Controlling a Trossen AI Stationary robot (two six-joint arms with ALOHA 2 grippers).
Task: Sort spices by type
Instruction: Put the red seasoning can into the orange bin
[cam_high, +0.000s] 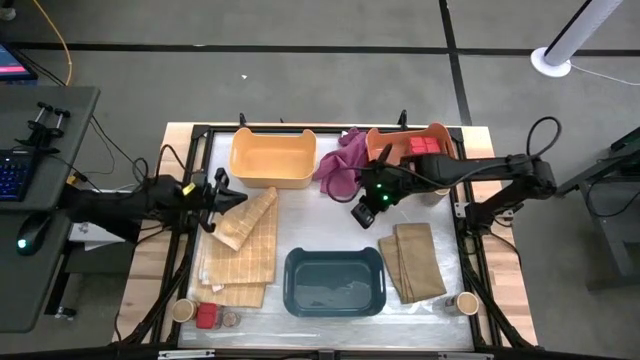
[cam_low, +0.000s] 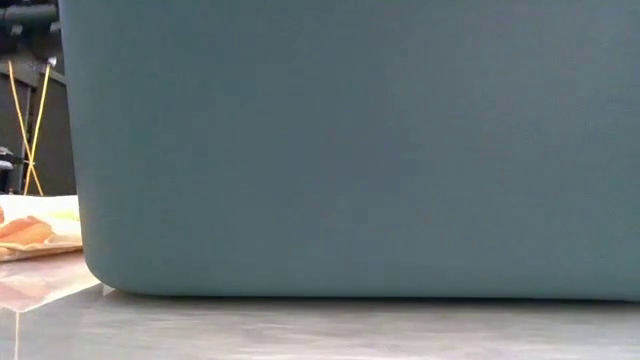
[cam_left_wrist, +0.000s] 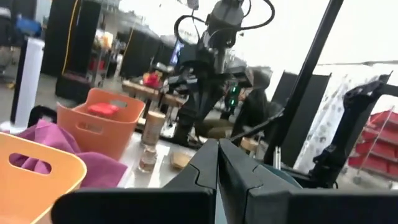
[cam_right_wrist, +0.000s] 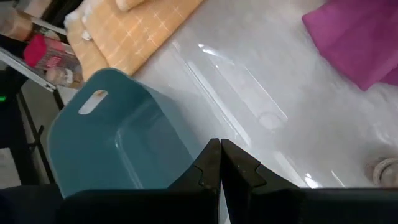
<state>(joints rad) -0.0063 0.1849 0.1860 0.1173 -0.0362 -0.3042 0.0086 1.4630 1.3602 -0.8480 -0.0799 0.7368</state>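
The teal bin serves as landmark, sitting on the table. The right gripper hangs above the table just beyond the bin, toward the magenta cloth; its wrist view shows the fingers pressed together and holding nothing. The left gripper sits well to the bin's far left, over the folded tan cloths, fingers likewise closed and empty. The orange bin, behind and right of the teal bin, holds at least one red tin. Unsorted spices remain: a tan cylinder, a red tin and a small jar cluster left of the teal bin's near corner; another cylinder stands right of it, with what appears to be a small jar beside it, though the view is too poor to confirm. The yellow bin looks empty. Risk, as judged: the clustered items touch closely, so fingers descending on one could topple its neighbours off the table edge.
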